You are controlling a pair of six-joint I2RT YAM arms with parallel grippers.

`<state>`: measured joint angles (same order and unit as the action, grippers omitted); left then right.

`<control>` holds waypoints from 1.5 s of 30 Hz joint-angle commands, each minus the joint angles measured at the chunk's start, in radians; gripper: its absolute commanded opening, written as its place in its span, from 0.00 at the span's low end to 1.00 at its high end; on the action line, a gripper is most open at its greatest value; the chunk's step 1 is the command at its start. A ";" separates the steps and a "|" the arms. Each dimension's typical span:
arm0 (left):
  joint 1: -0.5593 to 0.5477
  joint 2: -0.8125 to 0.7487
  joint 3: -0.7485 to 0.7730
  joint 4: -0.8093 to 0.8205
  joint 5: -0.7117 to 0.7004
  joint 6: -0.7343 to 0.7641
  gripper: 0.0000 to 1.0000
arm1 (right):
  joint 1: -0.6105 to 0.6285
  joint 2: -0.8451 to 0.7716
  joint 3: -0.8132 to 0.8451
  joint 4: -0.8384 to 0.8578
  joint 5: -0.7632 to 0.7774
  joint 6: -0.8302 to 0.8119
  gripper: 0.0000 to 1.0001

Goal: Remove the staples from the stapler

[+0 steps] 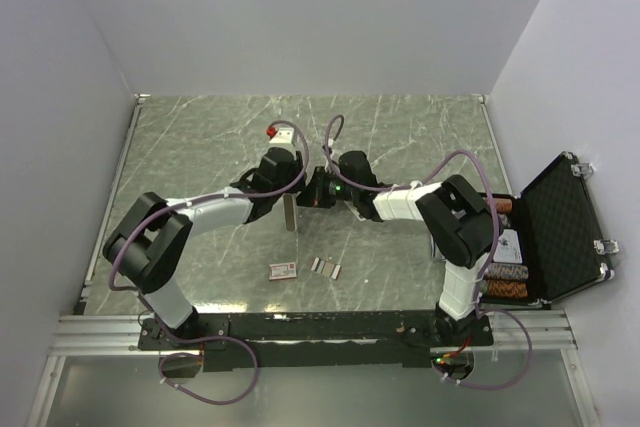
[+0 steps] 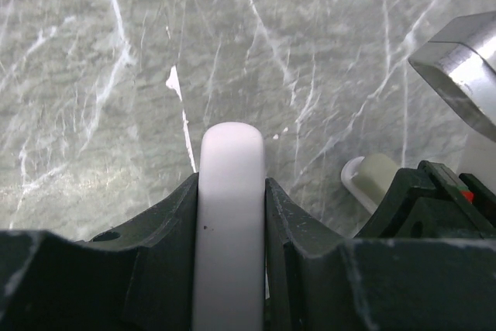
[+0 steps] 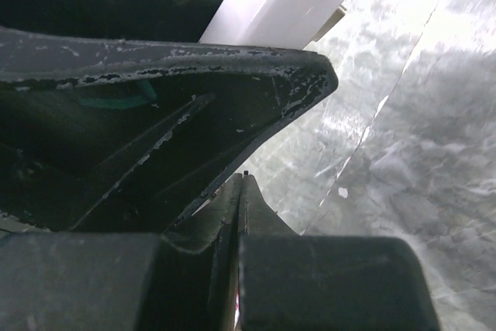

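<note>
Left tool (image 2: 232, 191) gripping white stapler (image 2: 232, 149), open black case (image 1: 562, 229) holding brown items (image 1: 505, 283)

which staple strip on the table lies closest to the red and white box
The leftmost strip: it lies nearest the box, while the other strips sit further right.

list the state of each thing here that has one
white plastic stapler: hinged open, clamped by left gripper
left gripper: shut on stapler
right gripper: shut, fingers together
silvery metal staple strips: lying loose on grey marble table
red-and-white card box: lying flat
black hard case: lid open
</note>
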<state>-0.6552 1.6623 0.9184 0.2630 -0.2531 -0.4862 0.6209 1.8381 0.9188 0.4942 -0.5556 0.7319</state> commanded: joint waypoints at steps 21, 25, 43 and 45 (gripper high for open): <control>0.063 0.189 0.335 -0.174 0.353 -0.049 0.01 | 0.060 -0.080 -0.005 0.210 -0.290 0.116 0.00; 0.062 0.183 0.319 -0.146 0.357 -0.057 0.01 | 0.066 -0.120 -0.008 0.215 -0.290 0.109 0.00; 0.055 0.067 0.260 -0.211 0.411 -0.048 0.01 | 0.071 -0.184 0.006 -0.031 -0.090 -0.081 0.00; 0.049 0.045 0.244 -0.228 0.407 -0.045 0.01 | 0.071 -0.191 0.005 -0.048 -0.063 -0.098 0.00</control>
<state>-0.5785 1.7756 1.1782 -0.0731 0.1570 -0.4942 0.6388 1.7409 0.8749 0.3725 -0.5659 0.6529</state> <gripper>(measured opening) 0.379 0.007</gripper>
